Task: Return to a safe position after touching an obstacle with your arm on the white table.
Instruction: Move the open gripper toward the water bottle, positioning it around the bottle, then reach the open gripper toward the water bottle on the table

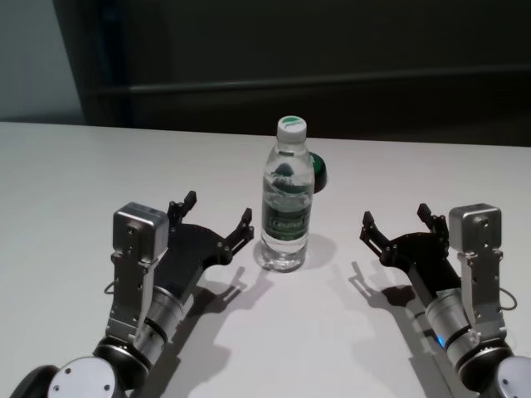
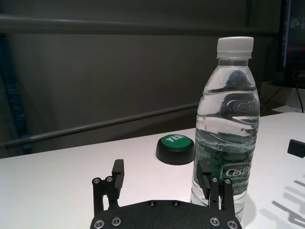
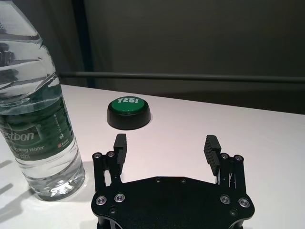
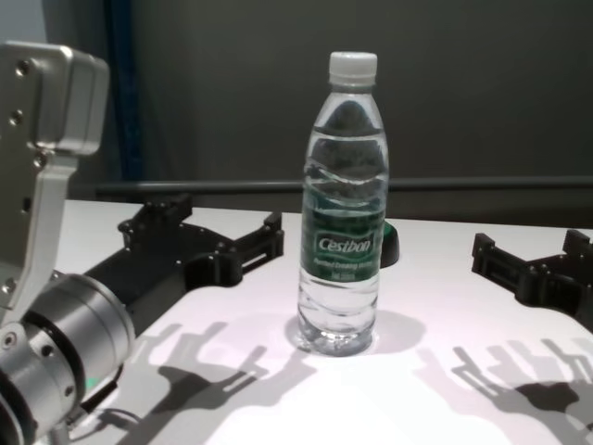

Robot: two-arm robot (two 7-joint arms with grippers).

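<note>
The obstacle, a clear water bottle (image 1: 286,199) with a white cap and a green label, stands upright mid-way across the white table (image 1: 75,166). My left gripper (image 1: 218,209) is open just left of it, with nothing between the fingers. Its inner fingertip (image 2: 205,172) is close beside the bottle (image 2: 228,129), and the head view shows a small gap between them. My right gripper (image 1: 395,215) is open too, farther off on the bottle's right. In the chest view the bottle (image 4: 341,213) rises between the left gripper (image 4: 218,222) and the right gripper (image 4: 530,246).
A low black button with a green top (image 3: 128,112) sits just behind the bottle (image 3: 33,124), ahead of the right gripper (image 3: 166,141). A dark wall with a rail lies beyond the table's far edge. Bare white tabletop spreads to both sides and in front.
</note>
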